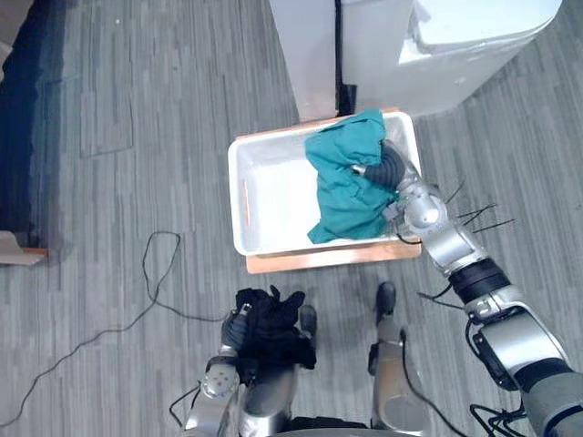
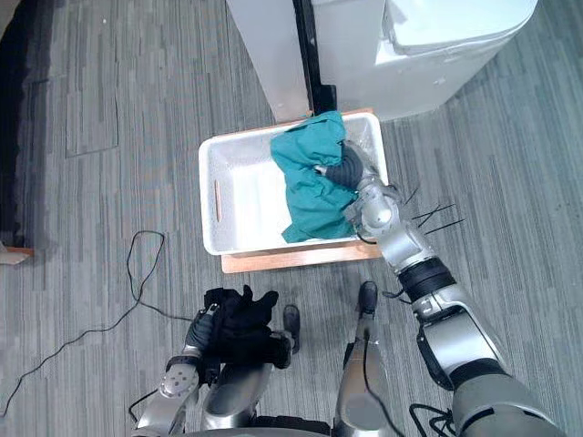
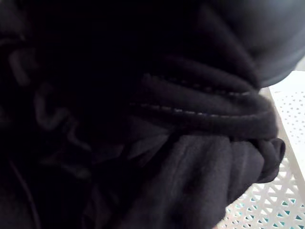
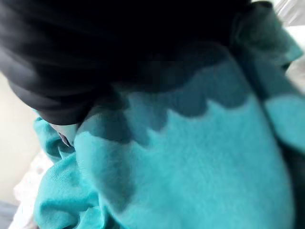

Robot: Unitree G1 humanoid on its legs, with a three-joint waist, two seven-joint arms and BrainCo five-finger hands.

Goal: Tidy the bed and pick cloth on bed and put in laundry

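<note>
step: putting teal cloth [image 1: 342,187] into white basket [image 1: 273,202] | right hand [image 1: 393,171] resting in its folds, fingers hidden, unable to tell the grip | left hand [image 1: 234,331] under black cloth [image 1: 278,326], short of basket, probably clutching | next: releasing teal, bringing black over

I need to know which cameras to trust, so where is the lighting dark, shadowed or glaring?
Left wrist view: almost black, the black cloth close up, white basket bright beyond. Right wrist view: a scalloped shadow lies across the teal cloth. Eye views: even light, no glare.
</note>
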